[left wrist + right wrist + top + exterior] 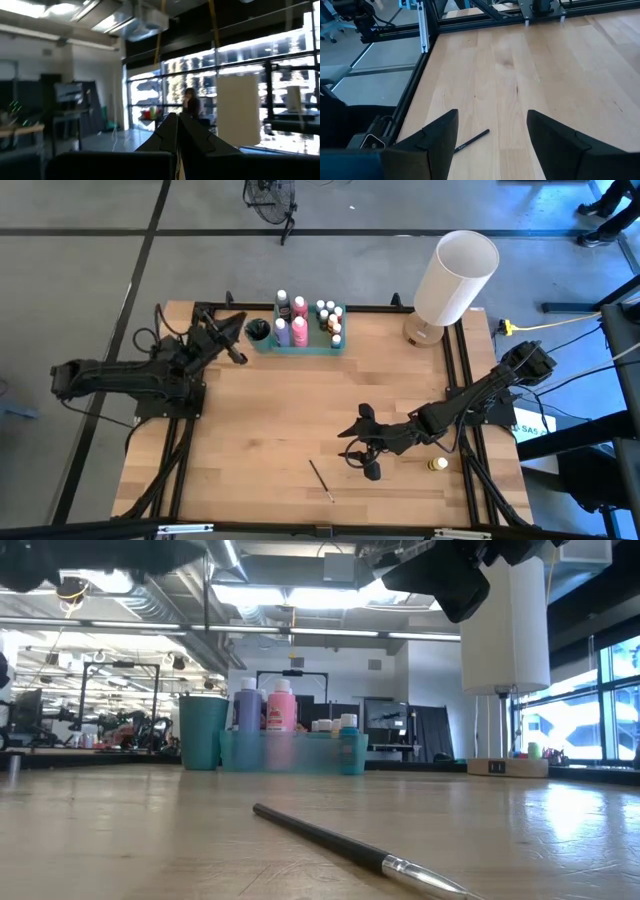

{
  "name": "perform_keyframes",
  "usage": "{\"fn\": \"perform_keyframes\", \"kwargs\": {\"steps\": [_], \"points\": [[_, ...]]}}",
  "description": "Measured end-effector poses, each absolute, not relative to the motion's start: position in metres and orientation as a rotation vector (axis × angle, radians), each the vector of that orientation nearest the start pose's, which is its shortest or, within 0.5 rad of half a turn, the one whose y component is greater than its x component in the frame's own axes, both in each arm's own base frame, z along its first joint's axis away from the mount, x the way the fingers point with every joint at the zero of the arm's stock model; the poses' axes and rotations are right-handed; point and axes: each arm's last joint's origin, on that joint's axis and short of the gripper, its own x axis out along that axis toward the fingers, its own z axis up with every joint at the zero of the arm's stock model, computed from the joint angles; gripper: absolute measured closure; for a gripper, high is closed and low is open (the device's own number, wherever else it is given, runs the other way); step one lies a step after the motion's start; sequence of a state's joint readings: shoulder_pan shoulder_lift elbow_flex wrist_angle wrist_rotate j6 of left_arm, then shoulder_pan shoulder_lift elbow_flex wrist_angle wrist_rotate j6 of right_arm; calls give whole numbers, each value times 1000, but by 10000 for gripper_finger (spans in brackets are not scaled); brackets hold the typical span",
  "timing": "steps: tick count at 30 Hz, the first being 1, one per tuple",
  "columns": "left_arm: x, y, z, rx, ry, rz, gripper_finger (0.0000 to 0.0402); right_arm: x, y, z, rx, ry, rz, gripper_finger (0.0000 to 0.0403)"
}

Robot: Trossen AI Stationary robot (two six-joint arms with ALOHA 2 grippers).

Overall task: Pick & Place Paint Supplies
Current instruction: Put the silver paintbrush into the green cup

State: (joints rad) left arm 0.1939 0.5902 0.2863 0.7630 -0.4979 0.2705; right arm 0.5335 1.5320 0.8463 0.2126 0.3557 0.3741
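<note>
Several paint bottles (299, 328) with white caps stand in a green tray (308, 347) at the table's far middle, also seen in the low view as bottles (280, 708) in the tray (295, 753). A thin dark paintbrush (321, 480) lies flat on the wood near the front edge. A small yellow bottle (437, 465) rests beside the right arm. My right gripper (363, 444) hovers open above and to the right of the brush (472, 141). My left gripper (238, 342) is shut, raised near the tray's left end, pointing up into the room (176, 116).
A teal cup (203, 732) stands just left of the tray. A big white lamp (455, 278) stands at the far right corner. Black frame rails (462, 370) run along the table's sides. Bare wood (290, 410) lies between the tray and the brush. A person (190, 102) is far behind.
</note>
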Motion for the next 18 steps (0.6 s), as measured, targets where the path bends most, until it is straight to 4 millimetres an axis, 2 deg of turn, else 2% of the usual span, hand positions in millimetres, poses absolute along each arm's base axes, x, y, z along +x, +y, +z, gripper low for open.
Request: {"fn": "perform_keyframes", "kwargs": {"steps": [6, 18], "points": [[129, 57, 255, 82, -327, 875, 400, 282, 155, 215, 147, 454, 92, 162], [125, 70, 219, 41, -276, 911, 399, 283, 155, 213, 145, 457, 90, 162]]}}
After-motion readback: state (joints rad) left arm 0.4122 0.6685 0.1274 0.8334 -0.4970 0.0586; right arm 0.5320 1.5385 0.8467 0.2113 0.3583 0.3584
